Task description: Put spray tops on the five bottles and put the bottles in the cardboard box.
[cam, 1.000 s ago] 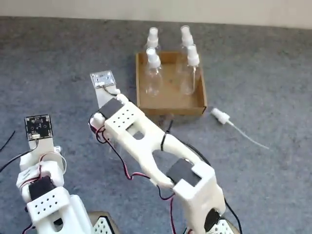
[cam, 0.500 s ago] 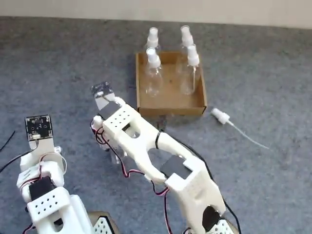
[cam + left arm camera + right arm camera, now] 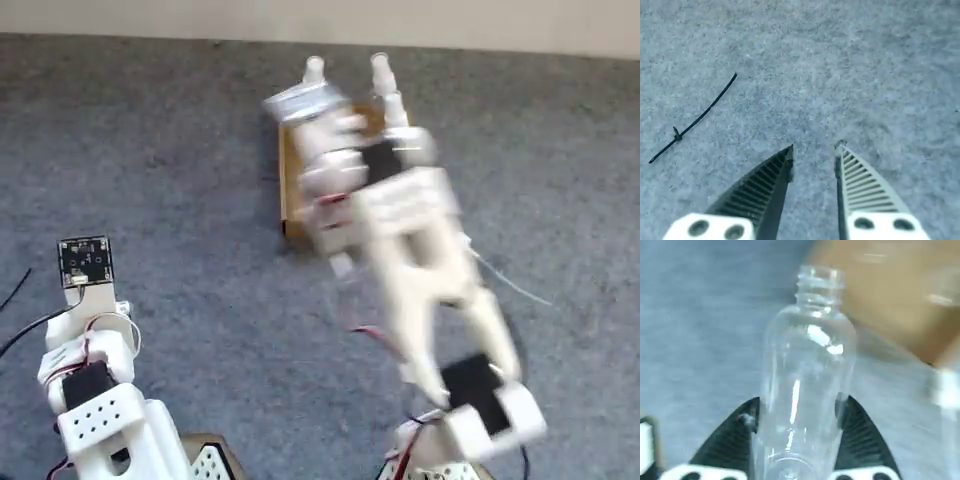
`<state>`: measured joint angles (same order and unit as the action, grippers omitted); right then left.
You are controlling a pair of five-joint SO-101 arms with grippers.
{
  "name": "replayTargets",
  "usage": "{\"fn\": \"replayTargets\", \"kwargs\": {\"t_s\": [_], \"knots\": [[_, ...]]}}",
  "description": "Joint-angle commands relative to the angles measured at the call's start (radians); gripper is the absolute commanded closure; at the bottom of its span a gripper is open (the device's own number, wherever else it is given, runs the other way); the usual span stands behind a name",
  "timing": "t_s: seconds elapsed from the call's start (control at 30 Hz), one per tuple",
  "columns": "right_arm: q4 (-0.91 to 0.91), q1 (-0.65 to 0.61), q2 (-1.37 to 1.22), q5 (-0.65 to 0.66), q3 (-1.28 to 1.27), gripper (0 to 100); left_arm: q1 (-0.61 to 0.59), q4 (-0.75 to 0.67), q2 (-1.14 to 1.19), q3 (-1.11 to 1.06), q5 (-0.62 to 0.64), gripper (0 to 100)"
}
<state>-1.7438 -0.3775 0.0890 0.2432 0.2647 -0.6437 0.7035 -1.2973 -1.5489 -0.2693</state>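
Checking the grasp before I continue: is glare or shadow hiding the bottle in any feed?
Right wrist view: white highlights streak the uncapped bottle, yet its outline and threaded neck read between the fingers of the right gripper. High view: even light, no hard shadows. Left wrist view: flat light, no glare.

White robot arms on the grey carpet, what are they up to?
The right gripper is shut on a clear plastic bottle that has no spray top yet, close to the brown cardboard box. The left gripper hangs open over bare grey carpet, holding nothing.
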Motion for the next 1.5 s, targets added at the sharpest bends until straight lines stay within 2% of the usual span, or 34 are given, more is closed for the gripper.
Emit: {"fn": "replayTargets", "kwargs": {"t_s": [0.0, 0.17, 0.3, 0.4, 0.6, 0.87, 1.07, 1.17, 1.27, 1.37, 1.47], "knots": [[-0.021, 0.386, 0.159, 0.230, -0.074, 98.5, 0.041, -0.020, -0.002, 0.004, -0.006, 87], [0.074, 0.785, 0.062, 0.545, -0.157, 98.5, 0.056, -0.020, -0.002, 0.004, -0.006, 87], [0.225, 0.963, -0.136, 0.641, -0.163, 98.5, 0.056, -0.020, -0.002, 0.004, -0.006, 87], [0.328, 1.032, -0.302, 0.700, -0.160, 98.5, 0.056, -0.020, -0.002, 0.002, -0.006, 87], [0.423, 1.044, -0.515, 0.730, -0.160, 98.3, 0.056, -0.020, -0.002, 0.002, -0.006, 87], [0.417, 1.043, -0.533, 0.724, -0.160, 78.5, 0.056, -0.020, -0.002, 0.002, -0.006, 87], [0.410, 1.038, -0.530, 0.726, -0.101, 77.0, 0.056, -0.021, -0.002, -0.010, -0.006, 87], [0.297, 1.041, -0.496, 0.713, 0.010, 77.0, 0.056, -0.023, -0.002, -0.012, -0.006, 87], [0.176, 1.020, -0.443, 0.575, 0.131, 77.0, 0.056, -0.023, -0.002, -0.012, -0.006, 87], [0.097, 0.947, -0.394, 0.500, 0.248, 76.8, 0.056, -0.023, -0.002, -0.012, -0.006, 87], [-0.005, 0.814, -0.360, 0.473, 0.331, 76.7, 0.056, -0.023, -0.002, -0.012, -0.006, 87]]}}
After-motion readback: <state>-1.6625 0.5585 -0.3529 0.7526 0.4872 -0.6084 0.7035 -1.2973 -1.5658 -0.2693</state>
